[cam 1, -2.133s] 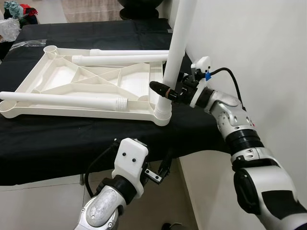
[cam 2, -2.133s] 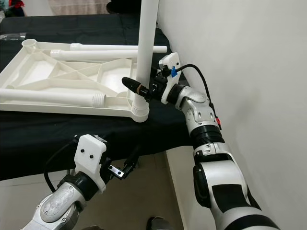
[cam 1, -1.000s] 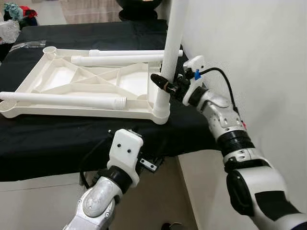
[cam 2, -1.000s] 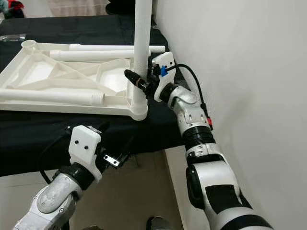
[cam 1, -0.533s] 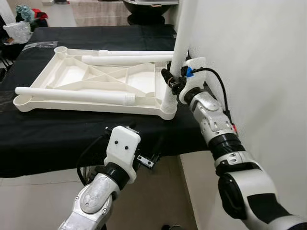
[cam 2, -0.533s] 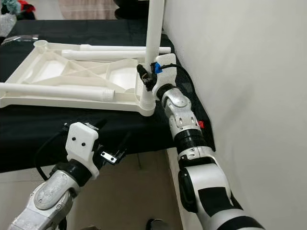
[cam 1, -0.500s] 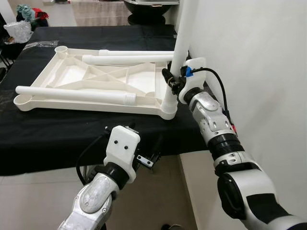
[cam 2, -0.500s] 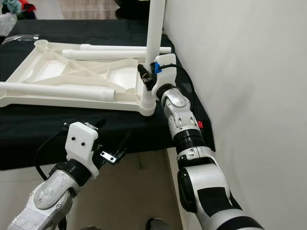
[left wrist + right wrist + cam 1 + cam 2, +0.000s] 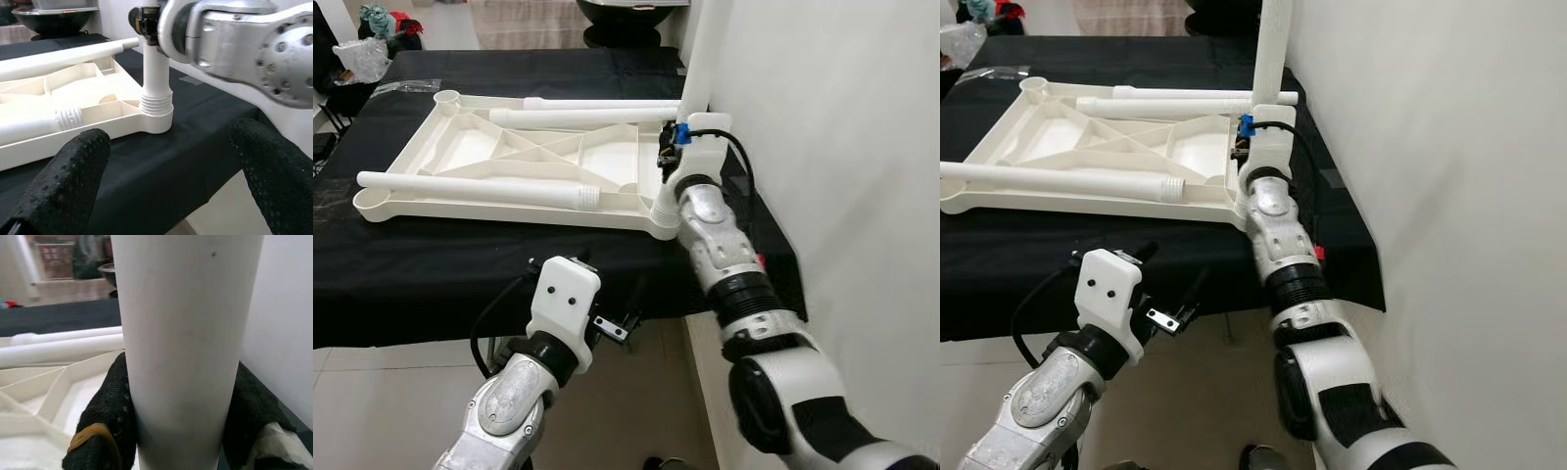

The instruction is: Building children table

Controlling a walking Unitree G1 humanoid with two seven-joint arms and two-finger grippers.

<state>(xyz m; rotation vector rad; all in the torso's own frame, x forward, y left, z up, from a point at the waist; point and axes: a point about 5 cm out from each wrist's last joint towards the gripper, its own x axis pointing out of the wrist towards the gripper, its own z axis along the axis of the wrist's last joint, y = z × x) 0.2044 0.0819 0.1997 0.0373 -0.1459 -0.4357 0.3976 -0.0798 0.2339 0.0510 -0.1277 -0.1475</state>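
Nearest to the camera is the left gripper [image 9: 166, 181]. It hangs low in front of the table edge, with its two black fingers [image 9: 63, 181] wide apart and nothing between them.

Next comes the black cloth [image 9: 431, 269] that covers the table. On it lies the white table top [image 9: 524, 162], turned upside down.

At its near right corner a white leg [image 9: 1268, 59] stands straight up in its socket [image 9: 156, 110]. The right gripper [image 9: 178, 431] is closed around this standing leg, one black finger on each side.

Three more loose legs lie flat on the table top, one leg [image 9: 475, 189] along the near side and two legs [image 9: 582, 115] along the far side. A white wall [image 9: 832, 117] is on the right.
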